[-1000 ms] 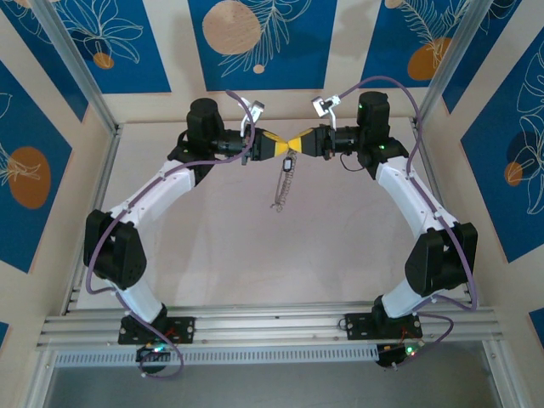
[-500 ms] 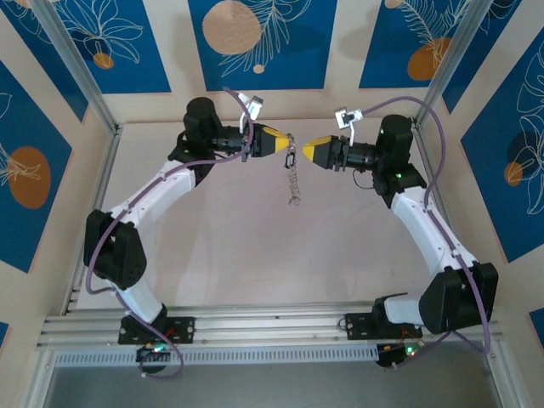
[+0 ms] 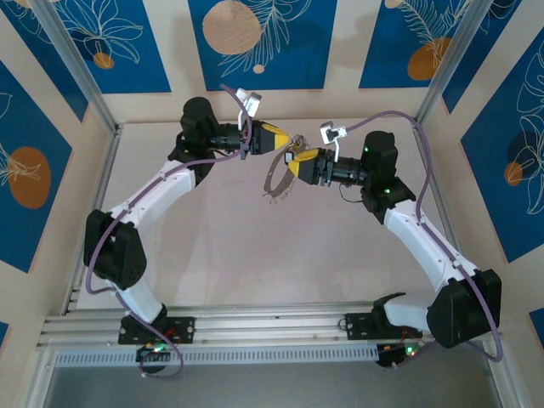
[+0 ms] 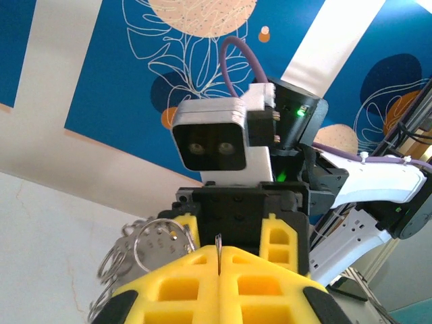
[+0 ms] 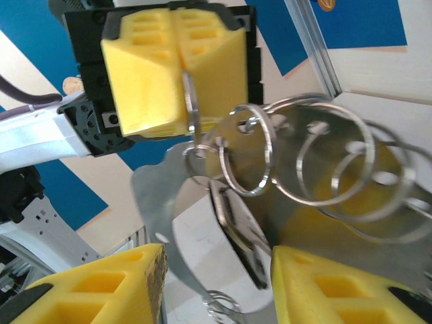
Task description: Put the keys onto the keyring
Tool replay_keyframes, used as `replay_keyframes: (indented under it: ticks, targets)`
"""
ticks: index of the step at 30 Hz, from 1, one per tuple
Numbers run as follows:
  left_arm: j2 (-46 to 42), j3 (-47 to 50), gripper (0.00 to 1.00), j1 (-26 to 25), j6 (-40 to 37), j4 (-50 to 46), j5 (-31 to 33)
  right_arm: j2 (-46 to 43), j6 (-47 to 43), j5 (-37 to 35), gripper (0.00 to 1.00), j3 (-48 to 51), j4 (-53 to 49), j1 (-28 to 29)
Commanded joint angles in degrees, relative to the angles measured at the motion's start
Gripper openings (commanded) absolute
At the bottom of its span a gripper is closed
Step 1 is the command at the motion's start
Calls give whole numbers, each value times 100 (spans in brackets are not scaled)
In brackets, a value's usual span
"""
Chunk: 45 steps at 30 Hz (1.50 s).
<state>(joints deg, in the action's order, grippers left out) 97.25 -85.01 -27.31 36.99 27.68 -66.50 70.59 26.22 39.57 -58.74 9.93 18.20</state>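
Pale tabletop [image 3: 255,263], blue leaf panels [image 3: 280,51] behind. Keyring [image 5: 191,108] aloft, one coil clamped edge-on in left gripper [image 3: 283,138]. Key [image 5: 236,229] dangles between right gripper's [image 3: 296,161] parted jaws. Light, stiff, slippery wire; likely best pinched at the flat key head.

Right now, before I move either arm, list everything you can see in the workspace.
keyring: one, silvery linked rings, hanging above the table from the left gripper
keys: one, dark, dangling among the rings
table: one, pale, under both arms
wall panels: several, blue with orange circles, around the table
frame rail: one, silver, along the near edge
wrist cameras: two, white, one on each wrist
left gripper: one, yellow fingers, shut on the keyring
right gripper: one, yellow fingers, open, facing the left gripper
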Motion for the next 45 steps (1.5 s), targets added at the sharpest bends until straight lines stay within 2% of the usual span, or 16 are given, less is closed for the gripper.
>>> replay_keyframes:
  ticks: [1, 24, 28, 33, 36, 45]
  targets:
    - [-110, -50, 0, -46, 114, 361, -170, -41, -270, -298, 46, 21, 122, 69]
    - [-85, -25, 0, -46, 233, 505, -185, 307, -360, -424, 44, -329, 338, 271]
    - [-83, -24, 0, -46, 229, 510, -179, 298, -407, -390, 33, -343, 309, 310]
    - [-75, -29, 0, -45, 212, 488, -162, 237, -481, -361, 10, -305, 203, 316]
    - [-75, -24, 0, -46, 193, 470, -153, 157, -510, -388, 0, -270, 145, 304]
    - [-111, 54, 0, -41, 112, 445, -52, -70, -652, -433, 0, -287, -349, 195]
